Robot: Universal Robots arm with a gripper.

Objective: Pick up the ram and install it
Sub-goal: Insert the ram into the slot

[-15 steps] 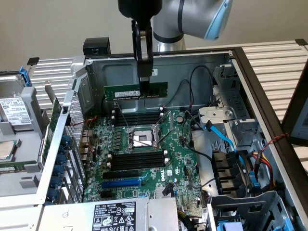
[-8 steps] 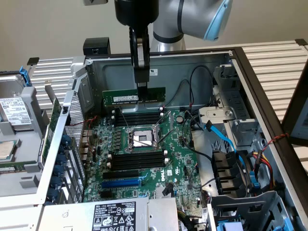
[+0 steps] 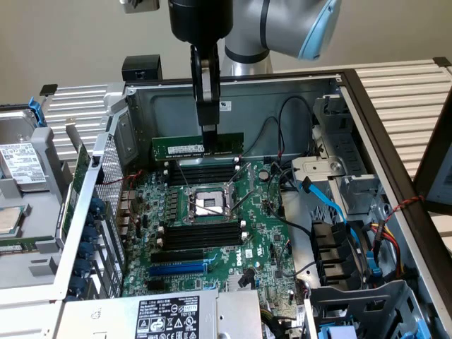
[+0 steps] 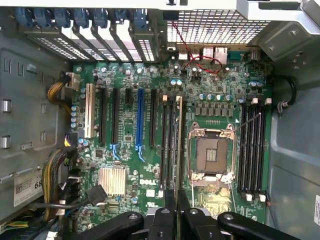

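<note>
The hand [image 3: 209, 134] is closed on the ram [image 3: 176, 147], gripping its upper long edge near the middle. Both fingers are clamped flat against the faces of the green board.

The ram hangs level on its long edge, label side towards the near side. It is raised clear of the motherboard [image 3: 261, 233], inside the open computer case [image 3: 296, 92]. In the exterior view it appears in front of the far case wall, above the far bank of black memory slots [image 3: 205, 171].

In the wrist view the ram is seen edge-on as a thin pale line [image 4: 178, 140] running out from between the fingertips. This line lies along the bank of memory slots [image 4: 167, 150] between the processor socket [image 4: 210, 152] and the blue expansion slot [image 4: 140, 120]. Whether the ram is exactly over one slot cannot be told.
</note>
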